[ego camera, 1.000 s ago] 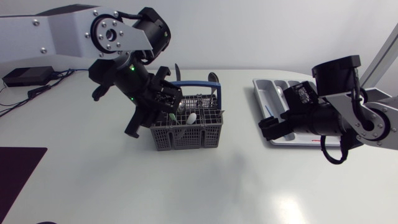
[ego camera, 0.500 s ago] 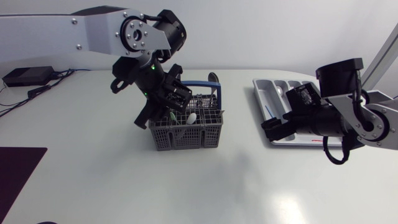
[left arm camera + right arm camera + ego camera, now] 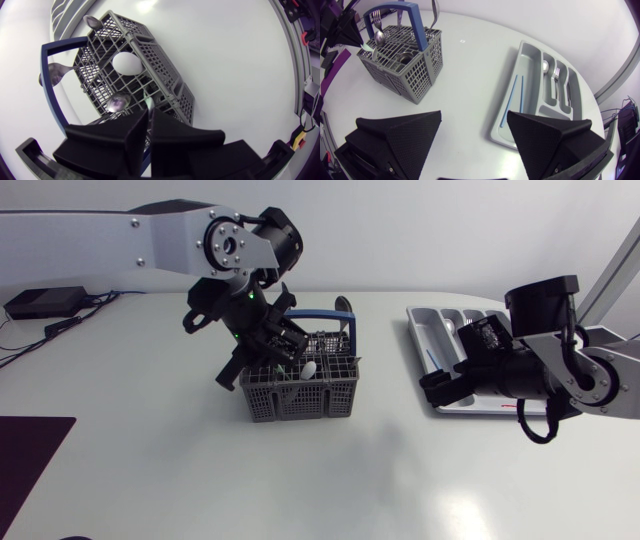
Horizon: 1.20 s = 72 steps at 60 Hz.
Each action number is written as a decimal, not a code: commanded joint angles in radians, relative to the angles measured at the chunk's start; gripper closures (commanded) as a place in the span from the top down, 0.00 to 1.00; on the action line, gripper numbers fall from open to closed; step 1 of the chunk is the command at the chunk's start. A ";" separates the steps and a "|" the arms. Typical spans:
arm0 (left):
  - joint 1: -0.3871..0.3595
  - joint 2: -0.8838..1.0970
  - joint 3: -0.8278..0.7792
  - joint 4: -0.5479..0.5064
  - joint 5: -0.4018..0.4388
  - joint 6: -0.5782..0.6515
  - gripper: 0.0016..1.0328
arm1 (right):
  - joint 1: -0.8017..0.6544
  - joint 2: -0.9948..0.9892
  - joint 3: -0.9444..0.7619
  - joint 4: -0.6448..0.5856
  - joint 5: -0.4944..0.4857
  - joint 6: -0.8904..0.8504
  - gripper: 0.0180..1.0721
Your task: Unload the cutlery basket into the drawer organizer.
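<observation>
White table (image 3: 200, 480) filled my head view, with the grey basket (image 3: 300, 395) a little left of its middle and the organizer (image 3: 535, 95) well apart from it, on the right side

From my desk I saw the left gripper (image 3: 148, 116) hanging right over the basket, by the blue handle (image 3: 48, 85). Its fingers were clenched on a thin, pale green utensil (image 3: 148, 102) that stood up out of one of the compartments; what kind of utensil I could not tell. Just ahead of the gripper a metal spoon (image 3: 117, 102) stood in the basket, and beyond it a white spoon (image 3: 127, 64) showed its rounded bowl. More metal cutlery leaned out at the far side of the basket

The right gripper (image 3: 474, 117) hovered above bare table between basket and organizer, nearer the organizer, with its fingers spread wide and nothing between them. Inside the organizer lay two thin blue sticks (image 3: 514, 97) in one long slot, and a small spoon (image 3: 546, 65) and a fork (image 3: 556, 72) in slots further along
</observation>
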 commanded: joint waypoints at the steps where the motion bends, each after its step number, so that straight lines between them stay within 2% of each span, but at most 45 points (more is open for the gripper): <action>1: -0.008 0.025 -0.022 0.010 -0.007 0.045 0.06 | -0.009 0.012 -0.017 0.006 -0.004 -0.014 0.90; 31: -0.015 -0.010 0.025 -0.011 -0.008 0.080 0.05 | -0.010 -0.003 -0.039 0.008 -0.007 -0.012 0.90; 53: -0.020 -0.010 0.097 -0.102 -0.020 0.120 0.04 | -0.044 -0.019 -0.065 0.008 -0.047 -0.025 0.90; 72: -0.029 0.009 0.179 -0.203 -0.037 0.145 0.04 | -0.070 -0.020 -0.118 0.054 -0.090 -0.035 0.90</action>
